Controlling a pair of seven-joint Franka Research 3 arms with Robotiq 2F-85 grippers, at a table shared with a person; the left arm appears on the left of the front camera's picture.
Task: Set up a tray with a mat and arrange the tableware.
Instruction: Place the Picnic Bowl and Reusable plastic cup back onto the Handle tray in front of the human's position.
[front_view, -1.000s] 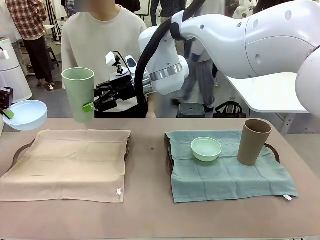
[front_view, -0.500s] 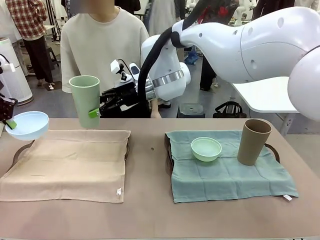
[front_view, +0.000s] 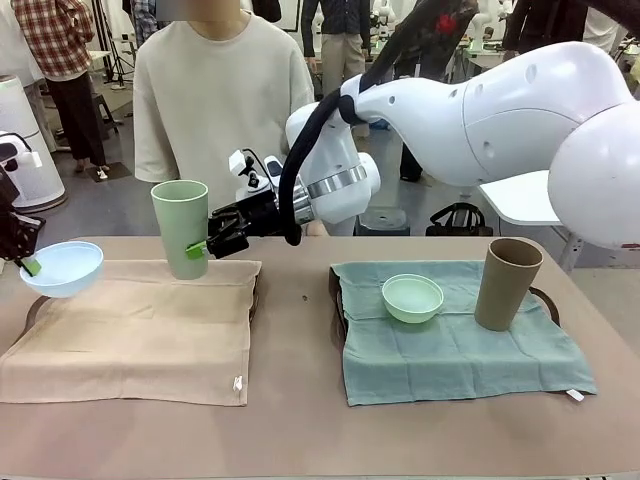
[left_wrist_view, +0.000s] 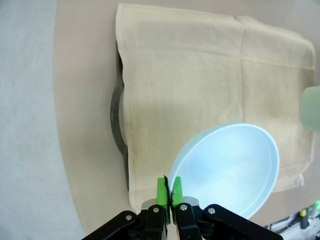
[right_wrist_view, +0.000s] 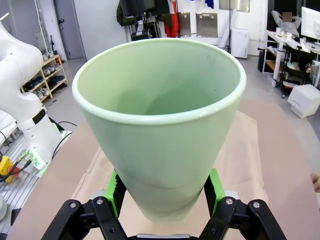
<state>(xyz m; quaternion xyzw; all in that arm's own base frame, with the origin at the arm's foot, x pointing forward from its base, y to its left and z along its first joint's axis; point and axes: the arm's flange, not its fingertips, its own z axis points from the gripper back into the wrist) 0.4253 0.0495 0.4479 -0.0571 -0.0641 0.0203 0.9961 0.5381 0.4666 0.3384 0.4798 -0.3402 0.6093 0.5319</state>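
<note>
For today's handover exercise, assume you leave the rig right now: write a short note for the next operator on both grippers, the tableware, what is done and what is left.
Left gripper: shut on the rim of the pale blue bowl, held above the left edge of the beige mat.
Right gripper: shut on the pale green cup, upright, held above the beige mat's far part.
Done: both trays carry mats; the mint bowl and brown cup stand on the green mat.
Left: set the blue bowl and green cup down on the beige mat, then release.
</note>
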